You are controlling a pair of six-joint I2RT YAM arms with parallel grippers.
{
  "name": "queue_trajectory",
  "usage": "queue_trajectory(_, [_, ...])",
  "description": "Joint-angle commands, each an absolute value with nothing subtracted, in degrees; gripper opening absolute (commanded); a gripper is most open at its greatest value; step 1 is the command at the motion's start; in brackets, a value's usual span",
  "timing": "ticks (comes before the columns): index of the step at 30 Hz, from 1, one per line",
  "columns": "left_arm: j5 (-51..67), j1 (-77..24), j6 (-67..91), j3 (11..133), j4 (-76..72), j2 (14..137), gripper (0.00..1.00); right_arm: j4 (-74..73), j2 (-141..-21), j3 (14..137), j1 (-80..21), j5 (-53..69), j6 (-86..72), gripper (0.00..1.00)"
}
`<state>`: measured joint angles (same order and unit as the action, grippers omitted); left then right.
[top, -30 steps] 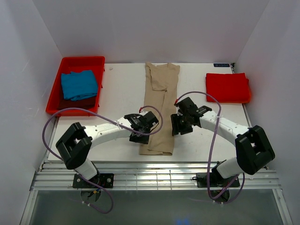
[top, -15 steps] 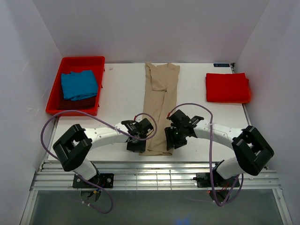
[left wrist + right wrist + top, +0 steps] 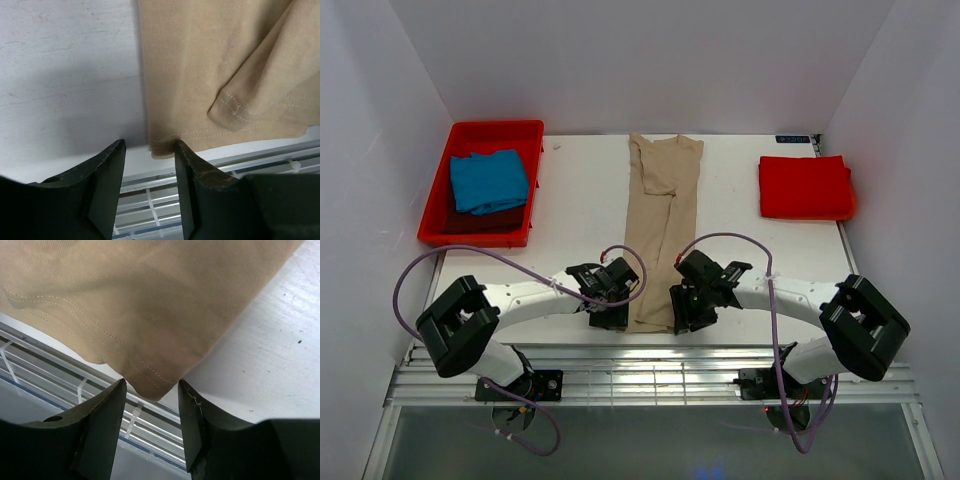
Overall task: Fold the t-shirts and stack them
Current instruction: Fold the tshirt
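- Down mid surface (image 3: 575,205), tan shirt (image 3: 662,215) lies in a long folded strip, hem (image 3: 653,324) at near edge.
- Left jaws, right jaws both released, each straddling a hem corner, nothing pinched.
- Cloth soft, light, limp: pinch both corners together.

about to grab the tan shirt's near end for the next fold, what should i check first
1. left gripper open: ok
2. right gripper open: ok
3. tan shirt corner inside the left gripper's gap: ok, though close to one side
4. its other near corner inside the right gripper's gap: ok
5. every cloth layer will be caught: cannot tell
6. red shirt folded and lying apart from the tan shirt: ok
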<state>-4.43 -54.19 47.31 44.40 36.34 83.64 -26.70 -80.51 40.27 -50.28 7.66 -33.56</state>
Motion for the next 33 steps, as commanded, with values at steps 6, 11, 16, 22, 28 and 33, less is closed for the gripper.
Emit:
queue_trajectory(6, [-2.6, -54.3, 48.5, 42.9, 34.6, 80.9, 0.54, -25.4, -80.4, 39.7, -51.8, 5.4, -35.4, 0.52])
queue_trajectory(11, [-1.1, -54.3, 49.2, 41.0, 33.0, 81.7, 0.52, -26.2, -80.2, 40.7, -51.8, 5.4, -35.3, 0.52])
queue_trajectory(16, [-1.0, -54.3, 49.0, 40.4, 32.9, 82.2, 0.52, -27.9, -79.0, 41.7, -51.9, 4.7, -35.7, 0.52])
queue_trajectory(22, [-1.3, -54.3, 49.0, 40.1, 32.3, 82.5, 0.51, -28.0, -79.4, 41.7, -51.9, 2.9, -35.4, 0.52])
queue_trajectory(28, [-1.3, -54.3, 48.5, 39.8, 31.5, 85.0, 0.41, -24.4, -83.6, 40.9, -51.9, 2.0, -35.1, 0.46])
queue_trajectory(33, [-0.3, -54.3, 47.4, 39.8, 30.4, 87.3, 0.17, -23.6, -86.0, 40.2, -51.9, 1.1, -33.6, 0.16])
